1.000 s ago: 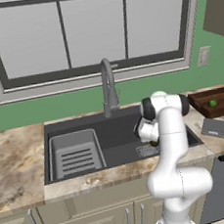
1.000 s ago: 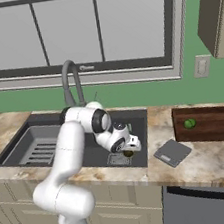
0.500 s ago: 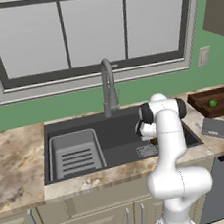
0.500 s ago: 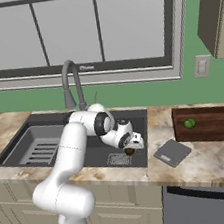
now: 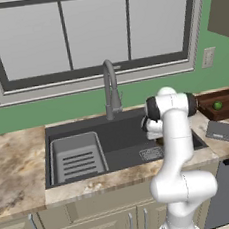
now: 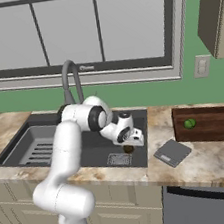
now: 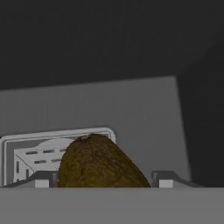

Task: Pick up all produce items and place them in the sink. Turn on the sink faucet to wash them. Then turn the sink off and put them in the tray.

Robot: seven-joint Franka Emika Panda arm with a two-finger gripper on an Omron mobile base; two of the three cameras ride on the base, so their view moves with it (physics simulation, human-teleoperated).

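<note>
The window (image 5: 92, 31) spans the green wall above a marble counter (image 5: 16, 163), and the dark sink (image 5: 119, 136) is set into it, with a pale ribbed rack (image 5: 76, 158) in its left half and the drain grate (image 6: 119, 159) near the front right. The white arm (image 5: 176, 144) bends down into the sink's right side. The grey faucet (image 5: 110, 89) stands behind the basin. Right of the sink sits the wooden tray (image 6: 209, 123), holding the green fruit (image 6: 189, 123), and a flat grey square (image 6: 173, 152) lies just in front of it. The gripper (image 6: 132, 145) hangs low over the basin floor, its fingers (image 7: 41, 180) spread either side of the brown fruit (image 7: 100, 164), which they hold lifted off the floor.
</note>
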